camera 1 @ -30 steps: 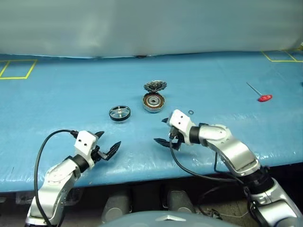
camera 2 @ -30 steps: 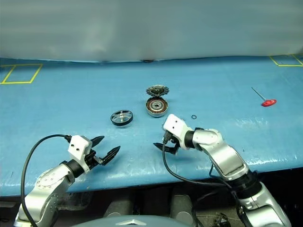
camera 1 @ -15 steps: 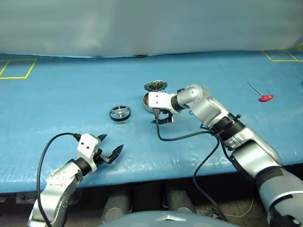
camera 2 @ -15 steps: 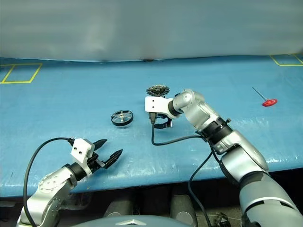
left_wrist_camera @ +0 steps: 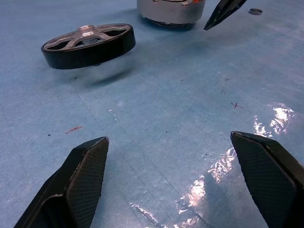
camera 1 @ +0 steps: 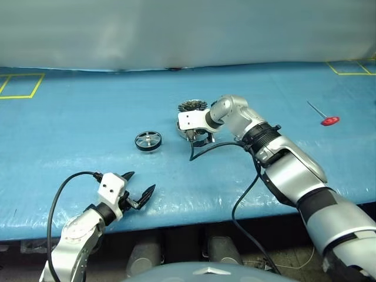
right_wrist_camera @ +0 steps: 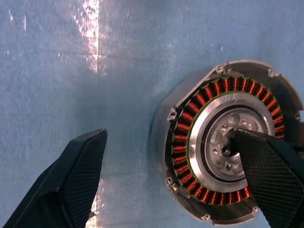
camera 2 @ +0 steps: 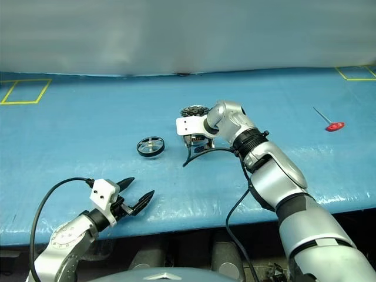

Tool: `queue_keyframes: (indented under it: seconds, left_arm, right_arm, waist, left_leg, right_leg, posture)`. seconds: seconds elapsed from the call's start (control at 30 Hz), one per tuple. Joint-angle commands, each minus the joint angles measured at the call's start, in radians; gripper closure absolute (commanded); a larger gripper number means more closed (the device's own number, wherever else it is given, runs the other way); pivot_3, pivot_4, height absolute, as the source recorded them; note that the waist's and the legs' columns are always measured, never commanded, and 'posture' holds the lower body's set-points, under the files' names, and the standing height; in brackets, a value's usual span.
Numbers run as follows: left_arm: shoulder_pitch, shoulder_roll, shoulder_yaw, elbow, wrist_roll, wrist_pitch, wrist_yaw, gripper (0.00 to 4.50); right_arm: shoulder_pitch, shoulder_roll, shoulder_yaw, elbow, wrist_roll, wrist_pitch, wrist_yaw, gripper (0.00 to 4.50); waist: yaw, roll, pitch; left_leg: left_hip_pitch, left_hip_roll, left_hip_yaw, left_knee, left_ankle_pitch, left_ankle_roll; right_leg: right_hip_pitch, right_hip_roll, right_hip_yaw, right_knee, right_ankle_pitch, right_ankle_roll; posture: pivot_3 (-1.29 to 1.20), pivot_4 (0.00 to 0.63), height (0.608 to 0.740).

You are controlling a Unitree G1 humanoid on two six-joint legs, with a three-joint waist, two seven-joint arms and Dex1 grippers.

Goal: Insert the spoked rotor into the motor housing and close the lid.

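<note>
The right gripper (camera 1: 197,138) hangs over the motor housing (right_wrist_camera: 228,161) at the middle of the blue surface (camera 1: 88,111), pointing steeply down, its 2 black fingers spread wide. In the right wrist view, 1 finger (right_wrist_camera: 71,175) stands over bare blue surface beside the housing, and the other (right_wrist_camera: 270,175) covers part of the pale silver centre and the copper-coloured windings, so the housing lies under 1 finger rather than midway between the 2. Whether that finger touches the housing cannot be told. Nothing is held.

The lid (camera 1: 191,106) stands tilted just behind the housing, on the far side from the robot, its dark ribbed face showing; the right arm hides part of it.

The spoked rotor (camera 1: 148,140) lies flat on the surface to the left of the housing, near it but apart. It is well ahead of the left gripper (camera 1: 137,189), which hovers low near the front edge of the surface with its fingers wide apart and empty. In the left wrist view the rotor (left_wrist_camera: 88,44) sits beyond the open fingers, with the housing (left_wrist_camera: 171,10) further on and a fingertip of the right gripper (left_wrist_camera: 223,12) beside it.

A small dark ring (left_wrist_camera: 255,11) lies on the surface past the housing. A red-handled tool (camera 1: 324,118) rests far off to the right, well apart from everything else.
</note>
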Motion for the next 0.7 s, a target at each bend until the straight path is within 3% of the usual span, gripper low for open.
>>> queue_keyframes:
  seconds: [0.03,0.4,0.5,0.7]
  left_arm:
    - [0.003,-0.002,-0.003,-0.044,0.006,-0.033,-0.006,0.02]
    - [0.006,-0.004,-0.016,-0.043,0.011,-0.040,-0.001,0.02]
    - [0.007,-0.013,-0.020,-0.045,0.013,-0.040,0.007,0.00]
    - [0.016,-0.025,-0.027,-0.049,0.018,-0.037,0.017,0.00]
  right_arm:
    - [-0.053,0.017,-0.014,0.048,-0.030,-0.041,0.015,0.00]
    - [-0.116,0.100,-0.004,0.199,-0.122,-0.110,0.019,0.00]
    - [-0.132,0.129,-0.013,0.233,-0.140,-0.121,-0.009,0.58]
    - [-0.147,0.152,-0.034,0.273,-0.158,-0.135,-0.055,2.43]
  waist:
    - [-0.003,0.000,0.000]
    - [-0.010,0.001,0.001]
    - [-0.012,0.001,0.001]
    - [-0.017,0.002,0.001]
  left_leg:
    - [0.000,0.000,0.000,0.000,0.000,0.000]
    - [0.000,0.000,0.000,0.000,0.000,-0.001]
    - [0.000,0.000,0.000,0.000,0.000,-0.001]
    - [0.000,0.000,0.000,-0.002,0.001,-0.001]
  right_leg:
    - [0.000,0.000,0.000,0.000,0.000,0.000]
    - [0.000,0.000,0.000,0.000,0.000,0.000]
    - [0.000,0.000,0.000,0.001,0.000,0.000]
    - [-0.001,0.000,0.000,0.001,0.000,-0.001]
  posture:
    - [0.00,0.150,0.740]
    - [0.00,0.150,0.740]
    - [0.00,0.150,0.740]
    - [0.00,0.150,0.740]
